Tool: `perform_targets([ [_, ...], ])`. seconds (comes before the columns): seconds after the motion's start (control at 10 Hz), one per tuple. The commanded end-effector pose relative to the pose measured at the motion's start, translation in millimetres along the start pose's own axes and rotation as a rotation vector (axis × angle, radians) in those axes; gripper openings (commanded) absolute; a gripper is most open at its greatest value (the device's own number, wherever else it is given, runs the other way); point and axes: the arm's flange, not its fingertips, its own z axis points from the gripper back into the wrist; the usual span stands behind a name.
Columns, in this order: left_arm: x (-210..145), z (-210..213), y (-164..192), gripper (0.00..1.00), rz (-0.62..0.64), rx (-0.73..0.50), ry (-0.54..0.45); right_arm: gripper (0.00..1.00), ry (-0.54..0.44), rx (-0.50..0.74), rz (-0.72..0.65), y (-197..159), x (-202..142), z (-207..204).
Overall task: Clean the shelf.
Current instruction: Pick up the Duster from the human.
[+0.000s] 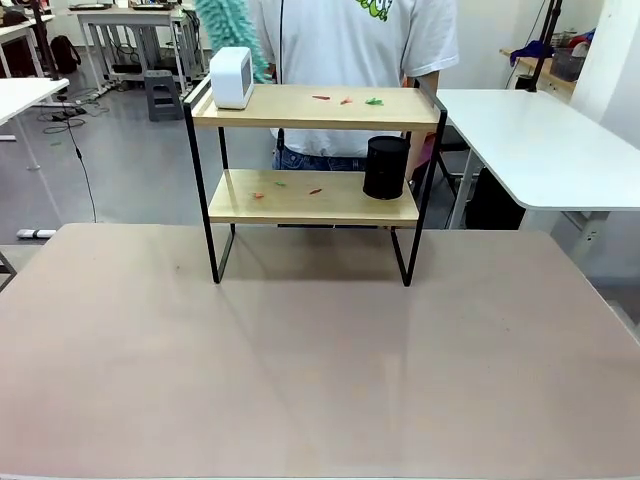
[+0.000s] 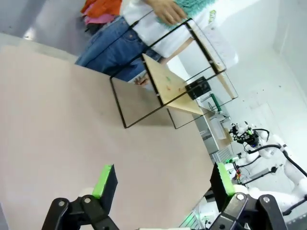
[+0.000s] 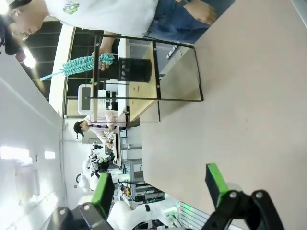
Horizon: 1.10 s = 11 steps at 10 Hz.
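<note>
Item: small two-tier shelf of light wooden boards in a thin black metal frame [image 1: 300, 108]; stands upright on four slim legs at the far middle of the large tan tabletop [image 1: 320, 380], on the person's side and well apart from both arms; presumably set there so the person can reach both tiers from behind.

Top board: white rounded box-shaped device [image 1: 231, 77] at the left end; small red, orange and green scraps [image 1: 345, 100] scattered toward the right, likely the dirt to be removed.

Lower board: black cylindrical container [image 1: 386, 167] at the right end; further coloured scraps [image 1: 285, 188] to its left.

Person in a white T-shirt [image 1: 350, 40]: stands just behind the shelf; fluffy teal duster [image 1: 228, 30] raised above the top board's left end, apparently about to be handed to the robot.

Left gripper [image 2: 164, 182]: green-padded fingers spread wide, nothing between them; hovers over bare tabletop, aimed toward the shelf.

Right gripper [image 3: 159, 187]: likewise spread wide and empty, above the near part of the table.

Status: cleaning judged not yet begun; the device and container likely need lifting clear so the boards can be swept.
</note>
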Motion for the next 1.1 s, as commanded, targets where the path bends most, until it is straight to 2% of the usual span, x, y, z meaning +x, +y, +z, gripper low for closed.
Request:
perform_targets([
  [0.0,-0.3,9.1,-14.1,1.00,-0.044,-0.018,-0.016,1.00,-0.004,0.006,0.037,1.7,-3.8,4.7],
  [1.0,-0.3,9.1,-14.1,1.00,-0.044,-0.018,-0.016,1.00,-0.004,0.006,0.037,1.7,-3.8,4.7],
])
